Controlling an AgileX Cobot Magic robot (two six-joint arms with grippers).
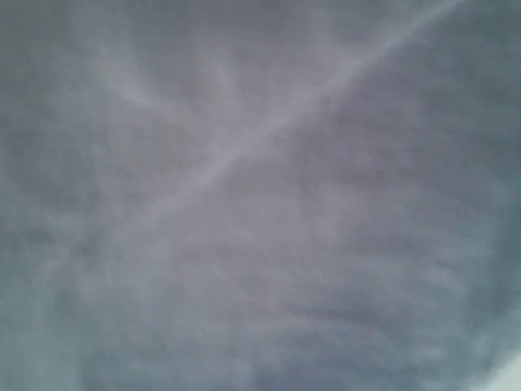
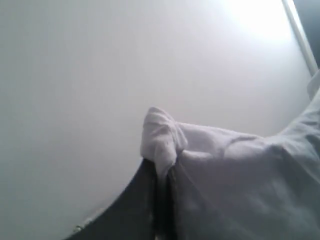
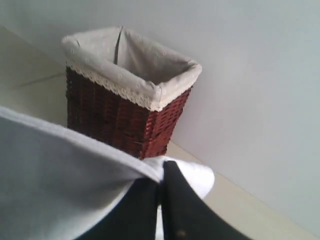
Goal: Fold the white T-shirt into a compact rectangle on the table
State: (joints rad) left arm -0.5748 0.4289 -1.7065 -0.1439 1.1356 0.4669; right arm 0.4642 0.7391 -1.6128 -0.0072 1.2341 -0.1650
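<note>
Pinching a bunched corner of the white T-shirt, the left fingers are clenched on cloth, with a small tuft poking out past their tips. The right fingers are likewise clamped on a hemmed edge of the same shirt, which runs off from them in a taut sheet. In the exterior view nothing shows but blurred grey-white fabric crossed by a slanting crease, so the shirt seems to hang lifted and spread close before that camera rather than lying flat. Whether any part of it touches the surface cannot be told.

Beyond the right fingers stands a dark red wicker basket with a lace-trimmed cloth lining, upright on the surface and apart from the shirt. A pale wall rises behind it.

By my reading, this is the spreading or carrying stage: both arms hold the garment stretched between them and no fold is made yet. Next, both arms should likely let go of the cloth while still high above the surface.
</note>
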